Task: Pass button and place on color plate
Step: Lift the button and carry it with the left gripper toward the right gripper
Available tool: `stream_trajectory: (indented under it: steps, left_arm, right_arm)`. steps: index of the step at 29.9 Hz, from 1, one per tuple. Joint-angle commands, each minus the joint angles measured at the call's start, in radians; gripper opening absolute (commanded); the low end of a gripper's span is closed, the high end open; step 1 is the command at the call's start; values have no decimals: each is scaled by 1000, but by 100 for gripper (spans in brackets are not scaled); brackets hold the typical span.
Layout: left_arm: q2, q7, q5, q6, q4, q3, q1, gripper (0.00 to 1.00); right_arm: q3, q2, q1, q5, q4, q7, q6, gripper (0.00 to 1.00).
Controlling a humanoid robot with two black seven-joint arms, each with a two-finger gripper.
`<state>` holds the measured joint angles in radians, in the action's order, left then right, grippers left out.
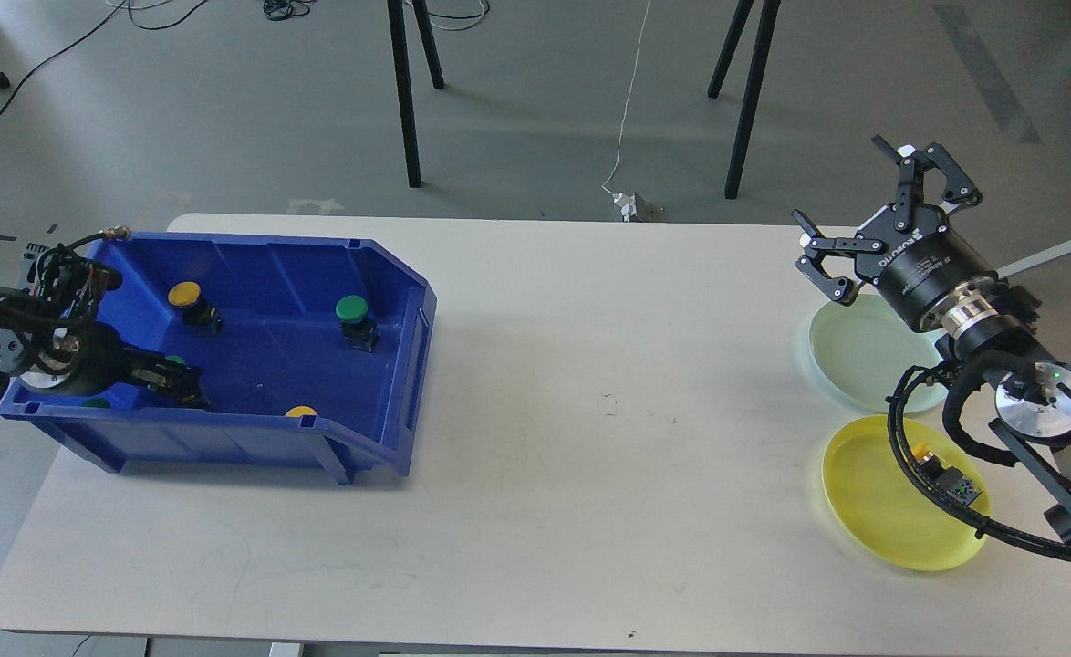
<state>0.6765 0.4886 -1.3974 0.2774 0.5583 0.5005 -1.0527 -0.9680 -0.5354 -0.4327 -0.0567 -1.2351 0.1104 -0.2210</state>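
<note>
Left claw (180,381) is down inside the blue bin (389,274) at the left end of the white counter (590,383), low by the near wall, and it is too dark and end-on to tell whether its fingers are apart or together. Something green peeks out right at its tip, though what it is can't be made out. Count the buttons clearly showing in the bin: three. A yellow button (185,295) sits towards the far left, a green button (353,310) stands towards the right end, and a second yellow cap (300,411) just shows over the near wall. Over on the right, the right claw (864,201) hangs in the air above the far right of the counter, fingers spread wide, holding nothing. Two plates lie below it: a pale green plate (850,351) farther away, and a yellow plate (873,511) nearer. On the yellow plate there's one more button (941,474), yellow cap on a dark body, partly crossed by the arm's black cable (919,474)
</note>
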Motion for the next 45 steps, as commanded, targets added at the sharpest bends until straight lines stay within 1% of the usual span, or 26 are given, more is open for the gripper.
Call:
stream_trajectory:
  steps: [1,2,4,11,14,16,18,20,22,24,26,28,31,34,35,38,41,43,45]
  left_arm:
    - [0,0,0,0,0,1,-1,22]
    - [0,0,0,0,0,1,-1,15]
    - [0,0,0,-1,0,1,-4,7]
    - [6,0,2,-1,6,-10,-27,5]
    - [23,0,9,5,29,-16,-90,5]
    - [64,0,18,13,77,-22,-144,5]
    - [132,0,29,20,170,-69,-194,5]
    - [217,0,37,34,308,-156,-225,5]
    - [315,0,41,62,458,-273,-230,5]
    - [389,0,55,85,581,-376,-222,6]
    - [429,0,118,85,678,-437,-208,6]
    - [436,0,236,79,739,-457,-204,6]
    - [391,0,417,62,814,-491,-204,6]
    - [280,0,533,-3,861,-523,-201,6]
    - [221,0,566,-33,861,-523,-198,6]
    - [59,0,612,-107,856,-528,-169,6]
    - [-67,0,643,-155,845,-542,-144,6]
    - [-153,0,647,-176,789,-543,-110,6]
    - [-225,0,646,-188,720,-545,-66,6]
  right_arm:
    - [0,-1,0,0,0,0,0,99]
    - [-1,-1,0,0,0,0,0,99]
    - [-1,-1,0,0,0,0,2,99]
    - [-11,-1,8,0,0,0,2,99]
    - [-14,-1,9,0,0,0,0,99]
    - [-18,-1,11,0,0,0,0,99]
    - [-18,-1,11,0,0,0,0,99]
    - [-20,-1,11,0,0,0,0,99]
    - [-18,-9,11,1,0,0,0,99]
    - [-18,-14,11,1,-1,-2,0,99]
    - [-17,-15,12,1,-3,-3,0,99]
    - [-15,-23,14,0,-7,-6,0,99]
    - [-11,-43,23,1,-24,-8,0,99]
    - [-5,-75,29,12,-58,-11,-15,99]
    - [0,-93,32,15,-67,-11,-29,99]
    - [20,-138,69,18,-93,-11,-93,99]
    - [23,-178,120,18,-133,-9,-184,99]
    - [14,-199,159,18,-164,-8,-248,99]
    - [8,-215,183,17,-187,-8,-268,99]
